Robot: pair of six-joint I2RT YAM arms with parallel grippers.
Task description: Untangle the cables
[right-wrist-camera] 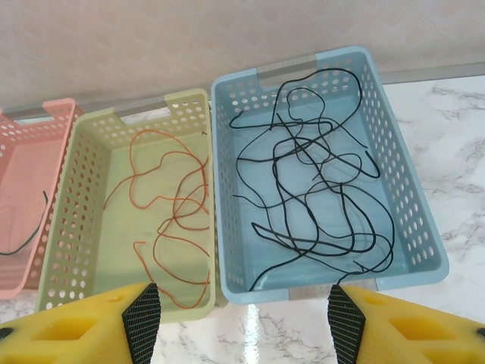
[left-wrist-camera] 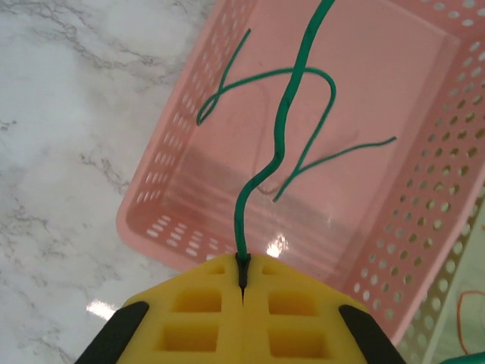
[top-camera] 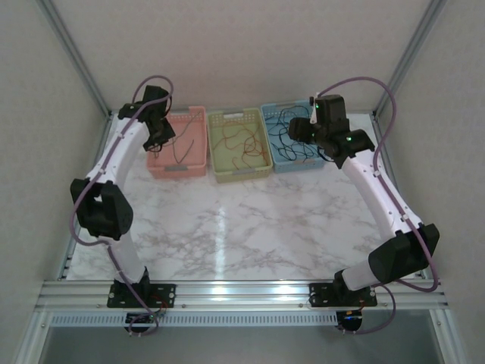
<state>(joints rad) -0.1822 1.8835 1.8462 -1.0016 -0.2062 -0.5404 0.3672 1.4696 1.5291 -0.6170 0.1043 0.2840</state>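
One green cable (left-wrist-camera: 284, 144) pinched in your left pincer (left-wrist-camera: 242, 277) over the pink basket (left-wrist-camera: 159, 197) at 11 o'clock, your right pincer (right-wrist-camera: 244, 326) spread above black cables (right-wrist-camera: 311, 205) lying in the blue basket (right-wrist-camera: 413, 220) at 1 o'clock

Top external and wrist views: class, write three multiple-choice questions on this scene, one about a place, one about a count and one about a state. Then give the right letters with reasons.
1. Where do the black cables lie? A on the floor; B in the blue basket; C on a shelf.
2. How many baskets stand on the table? A two; B three; C four.
3. The left gripper is: A wide open; B shut on nothing; C shut on the green cable.

Answers: 1 B, the right wrist view shows them coiled inside it. 2 B, pink, green and blue stand in a row. 3 C, its yellow fingers pinch the cable's end.
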